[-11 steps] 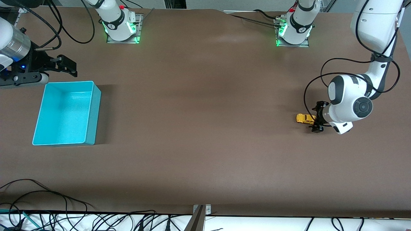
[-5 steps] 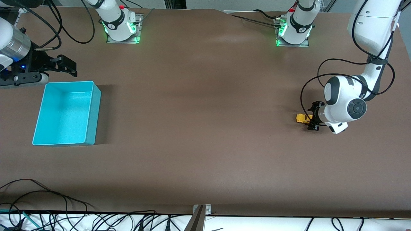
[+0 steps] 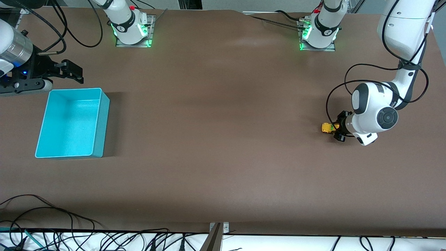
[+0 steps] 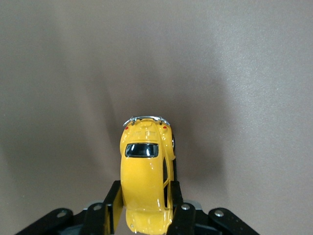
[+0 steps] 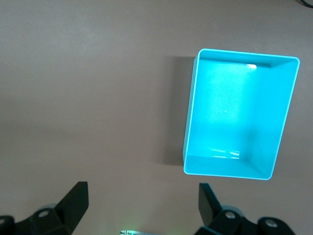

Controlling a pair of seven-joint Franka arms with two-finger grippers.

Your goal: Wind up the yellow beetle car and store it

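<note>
Well in from the tabletop's edges, in the left arm's half, the left tool [image 3: 337,129] is clamped across the yellow beetle car [image 3: 327,128], whose long axis points toward the distant turquoise bin [image 3: 98,122], where the right tool [image 3: 71,71] waits wide open.

I count one car [image 3: 326,128], one bin [image 3: 101,118], and my two grippers: left [image 3: 337,129], right [image 3: 71,71].

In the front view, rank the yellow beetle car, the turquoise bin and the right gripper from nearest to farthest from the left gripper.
1. Yellow beetle car: clamped in the left gripper, in the left arm's half of the table.
2. Turquoise bin: at the right arm's end.
3. Right gripper: open, waiting just past the bin's rim.
</note>
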